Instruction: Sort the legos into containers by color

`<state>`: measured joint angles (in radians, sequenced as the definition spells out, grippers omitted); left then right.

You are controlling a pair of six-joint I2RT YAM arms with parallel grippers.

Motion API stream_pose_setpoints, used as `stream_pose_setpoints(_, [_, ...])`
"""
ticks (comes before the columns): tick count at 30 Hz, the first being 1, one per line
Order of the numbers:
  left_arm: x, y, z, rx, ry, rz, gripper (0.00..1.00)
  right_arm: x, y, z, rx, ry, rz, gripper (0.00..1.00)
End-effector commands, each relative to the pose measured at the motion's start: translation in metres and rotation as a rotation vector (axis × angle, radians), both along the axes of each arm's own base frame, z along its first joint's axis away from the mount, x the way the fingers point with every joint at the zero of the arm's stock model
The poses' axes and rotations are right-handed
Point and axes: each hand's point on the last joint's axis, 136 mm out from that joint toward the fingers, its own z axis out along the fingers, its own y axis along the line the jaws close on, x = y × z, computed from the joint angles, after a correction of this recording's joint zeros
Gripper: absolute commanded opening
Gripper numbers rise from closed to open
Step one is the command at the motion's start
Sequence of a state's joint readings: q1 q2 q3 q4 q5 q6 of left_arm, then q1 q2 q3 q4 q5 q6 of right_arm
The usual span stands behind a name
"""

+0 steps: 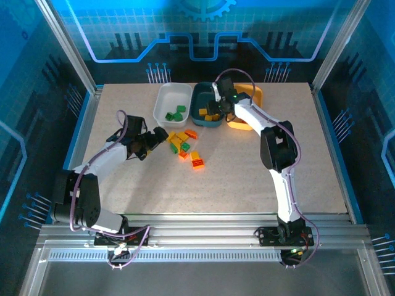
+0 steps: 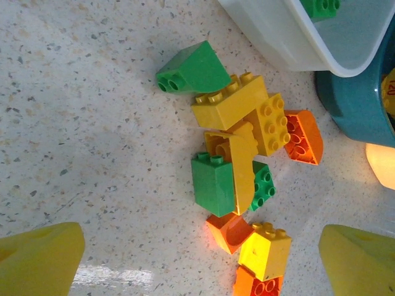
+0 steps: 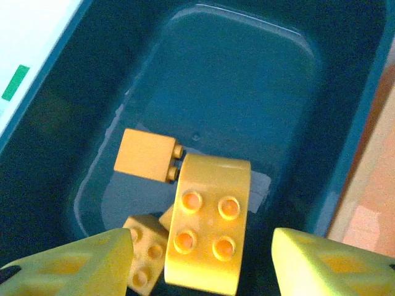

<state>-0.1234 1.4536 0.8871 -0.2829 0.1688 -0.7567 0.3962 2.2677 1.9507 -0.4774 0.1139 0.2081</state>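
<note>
A loose pile of legos (image 1: 183,145) lies mid-table: green wedge (image 2: 188,71), yellow bricks (image 2: 237,105), green block (image 2: 213,185), orange-red pieces (image 2: 303,135). My left gripper (image 1: 162,134) hovers just left of the pile, its yellow fingers (image 2: 40,259) wide open with nothing between them (image 2: 200,250). Green bricks (image 1: 174,113) lie in the white tray (image 1: 165,92). My right gripper (image 1: 217,110) is over the dark teal tray (image 1: 200,94), open (image 3: 203,256); a yellow four-stud brick (image 3: 207,225), just let go, is falling from between its fingers, towards two more yellow bricks (image 3: 145,154).
The yellow-orange tray (image 1: 256,94) sits right of the teal one, largely covered by my right arm. Trays stand side by side at the back of the table. An orange-red and a yellow brick (image 1: 197,160) lie slightly apart, nearer the front.
</note>
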Motion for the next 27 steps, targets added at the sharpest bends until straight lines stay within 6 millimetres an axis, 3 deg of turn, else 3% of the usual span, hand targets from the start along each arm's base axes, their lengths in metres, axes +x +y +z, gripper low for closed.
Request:
stream_pose_setpoints(1, [0.004, -0.004, 0.005, -0.026, -0.023, -0.020, 0.99, -0.021, 0.002, 0.070, 0.040, -0.107, 0.010, 0.64])
stream_pose_setpoints(4, [0.003, -0.005, 0.006, -0.036, -0.029, -0.019, 0.99, -0.052, 0.002, 0.082, 0.044, -0.138, 0.006, 0.67])
stream_pose_setpoints(6, [0.001, -0.008, 0.003, -0.043, -0.028, -0.021, 0.99, -0.073, 0.002, 0.078, 0.040, -0.140, 0.005, 0.67])
stream_pose_setpoints(8, [0.000, -0.010, 0.000, -0.045, -0.022, -0.025, 0.99, -0.079, -0.002, 0.071, 0.036, -0.131, -0.012, 0.65])
stream_pose_setpoints(11, [-0.001, -0.015, -0.002, -0.062, -0.012, -0.038, 0.99, -0.064, -0.001, 0.056, 0.016, -0.090, -0.007, 0.64])
stream_pose_setpoints(15, [-0.005, -0.018, 0.000, -0.059, -0.009, -0.047, 0.99, -0.036, 0.005, 0.022, -0.008, -0.017, -0.009, 0.65])
stream_pose_setpoints(18, [-0.009, -0.015, 0.002, -0.043, -0.010, -0.047, 0.99, -0.021, 0.004, 0.011, -0.022, -0.010, -0.030, 0.65])
stream_pose_setpoints(22, [-0.010, -0.014, 0.004, -0.028, -0.005, -0.058, 0.99, -0.013, 0.005, 0.001, -0.014, 0.009, -0.040, 0.65])
stream_pose_setpoints(27, [-0.008, -0.013, 0.006, -0.019, -0.007, -0.060, 0.99, -0.015, 0.023, -0.009, 0.035, 0.029, 0.017, 0.65])
